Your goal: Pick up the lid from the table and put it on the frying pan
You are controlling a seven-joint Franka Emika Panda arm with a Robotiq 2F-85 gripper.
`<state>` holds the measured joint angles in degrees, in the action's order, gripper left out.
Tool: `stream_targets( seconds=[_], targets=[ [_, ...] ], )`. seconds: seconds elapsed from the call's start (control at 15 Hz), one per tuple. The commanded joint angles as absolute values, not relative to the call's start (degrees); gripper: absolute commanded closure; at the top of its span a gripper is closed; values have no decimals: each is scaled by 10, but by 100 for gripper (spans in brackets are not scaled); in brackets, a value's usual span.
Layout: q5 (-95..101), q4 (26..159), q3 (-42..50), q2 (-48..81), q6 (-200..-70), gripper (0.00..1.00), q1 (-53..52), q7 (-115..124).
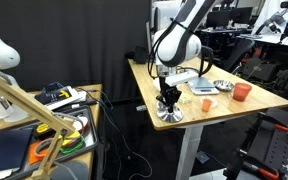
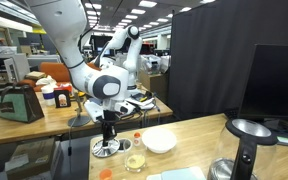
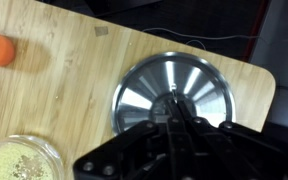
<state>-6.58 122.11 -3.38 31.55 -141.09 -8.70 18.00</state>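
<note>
a robot arm (image 1: 179, 40) reaches down over the corner of a wooden counter (image 3: 64, 85). directly beneath the jaws lies the lid (image 3: 174, 95), a flat silvery disc resting on the counter, seen in both exterior views (image 1: 169, 113) (image 2: 106, 149). in the wrist view the jaws are drawn close around the lid's dark centre knob; i cannot tell whether they are pinching it. the frying pan (image 1: 222, 86), small and shiny, sits close to the jaws, right beside the lid. an orange cup (image 1: 242, 92) stands beyond the pan. a glass bowl (image 3: 19, 160) of pale grains sits near the jaws.
</note>
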Motion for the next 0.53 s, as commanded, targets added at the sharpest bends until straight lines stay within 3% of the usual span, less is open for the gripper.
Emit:
stream_targets(
  seconds=[0.0,0.47],
  targets=[
    [-64,1227,-31,305,-1407,99,-91,174],
    [-61,1287,-36,204,-1414,99,-87,163]
  ],
)
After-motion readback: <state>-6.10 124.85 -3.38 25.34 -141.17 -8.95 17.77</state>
